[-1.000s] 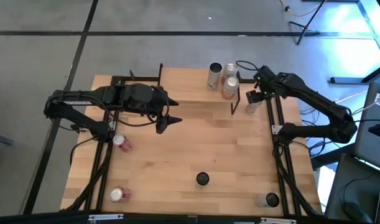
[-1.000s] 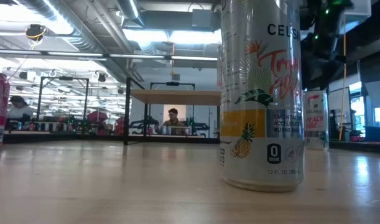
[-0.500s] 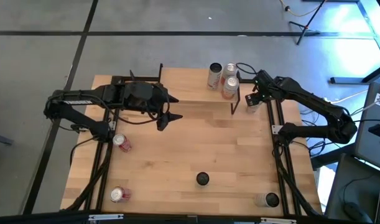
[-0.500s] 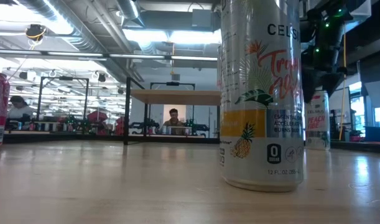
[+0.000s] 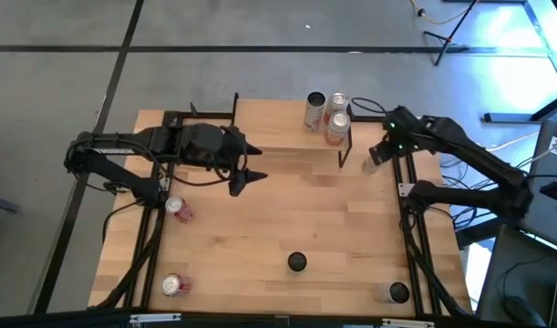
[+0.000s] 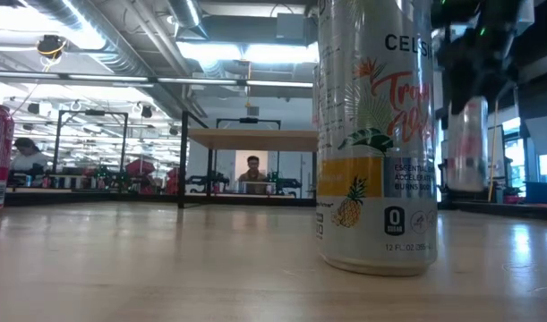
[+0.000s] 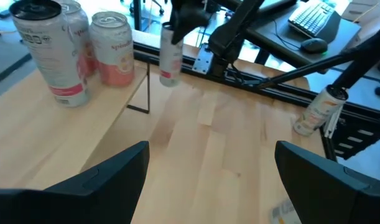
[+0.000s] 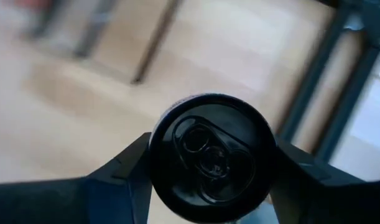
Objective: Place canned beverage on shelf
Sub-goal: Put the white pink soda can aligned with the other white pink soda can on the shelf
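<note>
From above, I see my right pincer (image 5: 380, 153) at the counter's (image 5: 260, 237) far right edge, just beside the shelf (image 5: 287, 128), closed on a pale can (image 5: 372, 157). Three cans (image 5: 325, 115) stand at the shelf's right end; the board left of them is bare. My left pincer (image 5: 246, 175) hangs over the counter near the shelf's front edge.

At counter level, the held can (image 6: 466, 143) is upright, long axis vertical, its base clear of the wood. A tall printed can (image 6: 375, 134) fills the foreground, and the shelf (image 6: 251, 139) shows far behind.

Through the left wrist, the fingers (image 7: 96, 180) are spread wide with nothing between them. Across the counter the held can (image 7: 170, 55) hangs upright just off the shelf's corner leg (image 7: 147, 87), open wood beneath.

Through the right wrist, the can's dark top (image 8: 209, 155) faces me, fingers (image 8: 124, 174) pressed on both sides.
</note>
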